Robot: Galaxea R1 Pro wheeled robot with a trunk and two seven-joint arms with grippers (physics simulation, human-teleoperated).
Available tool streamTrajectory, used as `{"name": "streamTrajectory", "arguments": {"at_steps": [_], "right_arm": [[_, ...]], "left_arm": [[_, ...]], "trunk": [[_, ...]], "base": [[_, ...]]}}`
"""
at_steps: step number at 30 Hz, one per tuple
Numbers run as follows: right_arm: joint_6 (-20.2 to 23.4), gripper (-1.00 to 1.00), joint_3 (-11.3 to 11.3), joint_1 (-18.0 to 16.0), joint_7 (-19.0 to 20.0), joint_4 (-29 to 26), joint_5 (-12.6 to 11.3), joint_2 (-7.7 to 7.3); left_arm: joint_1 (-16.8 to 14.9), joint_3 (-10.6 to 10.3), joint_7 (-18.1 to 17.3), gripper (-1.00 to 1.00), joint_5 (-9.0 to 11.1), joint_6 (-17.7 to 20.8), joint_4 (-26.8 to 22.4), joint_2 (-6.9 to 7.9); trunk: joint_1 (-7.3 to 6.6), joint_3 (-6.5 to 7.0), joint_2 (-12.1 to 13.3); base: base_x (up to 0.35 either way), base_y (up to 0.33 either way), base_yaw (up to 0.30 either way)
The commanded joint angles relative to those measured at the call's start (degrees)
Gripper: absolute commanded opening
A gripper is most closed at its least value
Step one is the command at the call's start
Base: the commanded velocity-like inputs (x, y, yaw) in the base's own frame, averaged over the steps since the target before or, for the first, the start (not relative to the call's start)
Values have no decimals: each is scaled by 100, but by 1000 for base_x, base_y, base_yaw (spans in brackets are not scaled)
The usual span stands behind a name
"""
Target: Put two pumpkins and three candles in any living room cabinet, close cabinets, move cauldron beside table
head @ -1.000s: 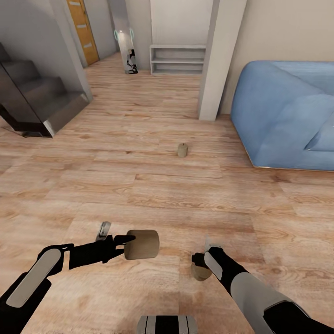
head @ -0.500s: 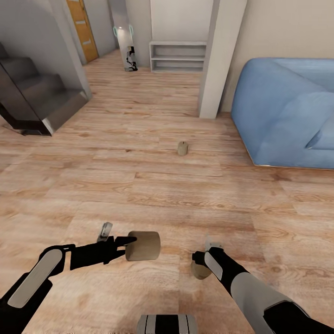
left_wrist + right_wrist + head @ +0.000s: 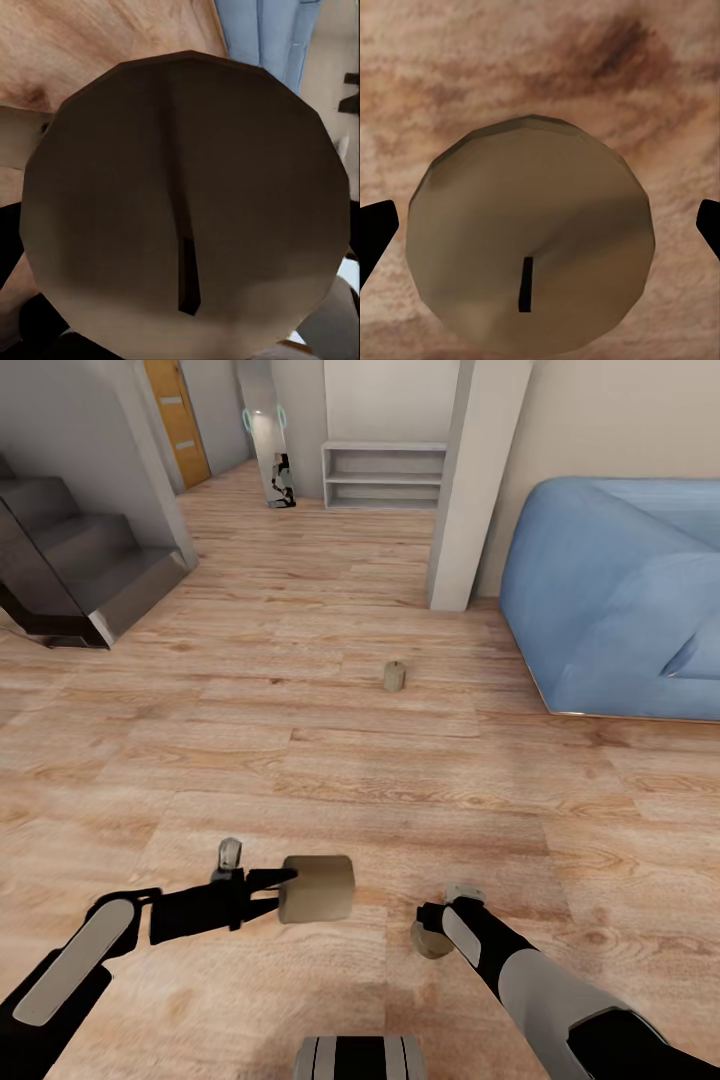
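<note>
i see my left gripper (image 3: 285, 887) low over the wood floor (image 3: 330, 780), and it is closed on a candle (image 3: 318, 888) that sticks out sideways from its tips. in the left wrist view this candle (image 3: 187, 210) is very near the camera, round end first with a thin dark wick.

my right gripper (image 3: 440, 925) is open above a second candle (image 3: 430, 940), which stands on the floor. in the right wrist view that candle (image 3: 529, 244) sits between the two black fingers (image 3: 375, 232).

a third candle (image 3: 394, 676) stands upright on the floor, well ahead of both arms, near the blue sofa (image 3: 620, 600). a white pillar (image 3: 470, 480) rises behind it, and grey stairs (image 3: 70, 580) are off to the left.
</note>
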Motion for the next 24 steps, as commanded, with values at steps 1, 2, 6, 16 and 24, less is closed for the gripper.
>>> {"name": "streamTrajectory", "arguments": {"at_steps": [1,2,6,16,24], "right_arm": [[25,100,48,-2,-45,-11,-52,-2],[25,100,48,-2,-46,-11,-52,-1],[24,100,48,-2,-43,-11,-52,4],[24,100,49,-2,-41,-11,-52,5],[-43,100,54,-2,-39,-11,-52,12]], "left_arm": [[-5,-53,-200,-100,-63,-2,6,73],[-4,-70,-254,-100,-60,-3,5,101],[-3,-101,-332,-100,-59,-4,8,141],[-3,-109,-348,-100,-73,-4,5,147],[-5,-110,-348,-100,-74,-4,3,148]], "trunk": [[-1,-4,-2],[-1,-4,-2],[-1,-4,-2],[7,-70,-6],[9,-93,-7]], "base": [[0,0,0],[0,0,0],[0,0,0],[0,0,0],[0,0,0]]}}
